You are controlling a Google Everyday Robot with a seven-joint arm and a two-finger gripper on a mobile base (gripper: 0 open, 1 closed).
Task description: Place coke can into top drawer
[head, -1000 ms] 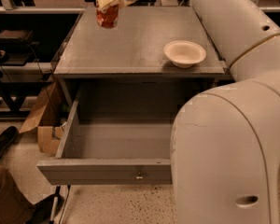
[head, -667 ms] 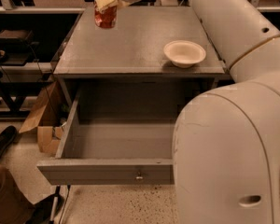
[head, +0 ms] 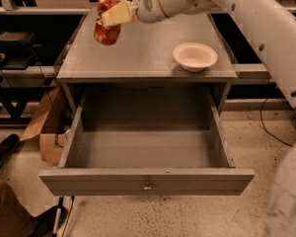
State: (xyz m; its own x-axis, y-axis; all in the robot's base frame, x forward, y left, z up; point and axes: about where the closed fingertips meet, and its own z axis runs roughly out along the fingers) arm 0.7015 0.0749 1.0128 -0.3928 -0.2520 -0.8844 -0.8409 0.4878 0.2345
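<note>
Camera view, looking down at a grey table (head: 138, 53) with its top drawer (head: 146, 180) pulled fully out toward the viewer. The claw (head: 113, 15) is seen at the upper left, above the far left corner of the table top, carried on a white arm (head: 246, 19) that enters from the right edge. The claw is closed on a red soda can (head: 106, 31); one pale yellow finger (head: 119, 13) is laid across the can's upper side, and the other finger is hidden behind it. The can is held tilted, its silver top leaning away to the upper right, and it is lifted clear of the table surface. The can is well apart from the drawer, which lies below and nearer the viewer. A small metal knob (head: 147, 185) is set at the middle of the drawer's flat front panel. A cream bowl (head: 195, 57) is seen upright on the right side of the table top, near the front edge. A cardboard box (head: 44, 127) is seen on the speckled floor to the left of the table, with a dark shoe (head: 2, 152) beside it.
</note>
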